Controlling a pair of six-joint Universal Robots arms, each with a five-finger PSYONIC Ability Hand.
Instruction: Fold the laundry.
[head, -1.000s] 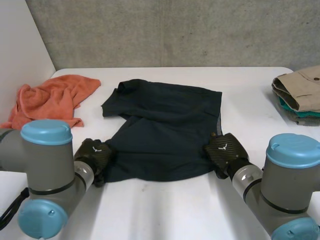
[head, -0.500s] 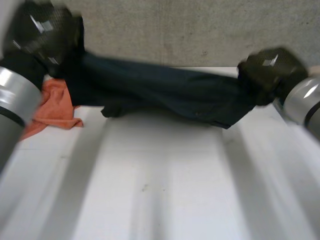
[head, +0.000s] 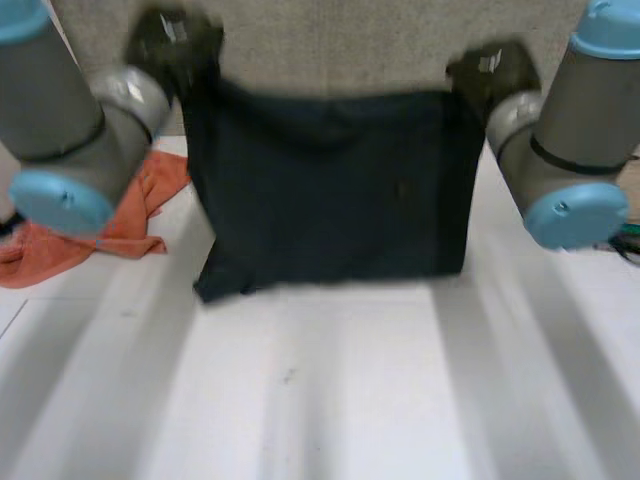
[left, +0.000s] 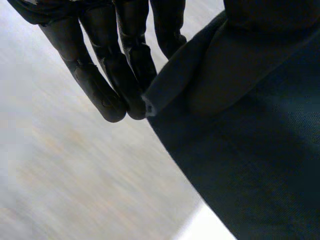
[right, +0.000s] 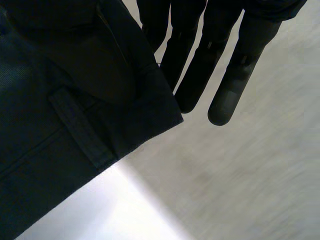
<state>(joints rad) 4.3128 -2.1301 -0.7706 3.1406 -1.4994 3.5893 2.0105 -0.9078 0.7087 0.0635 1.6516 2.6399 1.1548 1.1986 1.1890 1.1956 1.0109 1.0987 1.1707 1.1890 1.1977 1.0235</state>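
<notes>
Head view: white worktop, grey concrete wall behind. The dark garment hangs spread between the raised left hand and right hand. Its top edge runs level from side to side and its hem points down, close to the worktop. An orange towel lies beside the left arm.

Left wrist view: straight fingers pinch a top corner of the garment against the cloth-covered thumb.

Right wrist view: straight fingers pinch the other top corner likewise.

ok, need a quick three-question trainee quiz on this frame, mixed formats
1. True or false: the dark garment lies flat on the table.
2. Where do the left hand and right hand grip it? A) upper corners B) lower edge C) middle
3. What colour is the crumpled towel beside the left arm?
Key: 1 false, it hangs held up; 2 A; 3 orange.
</notes>
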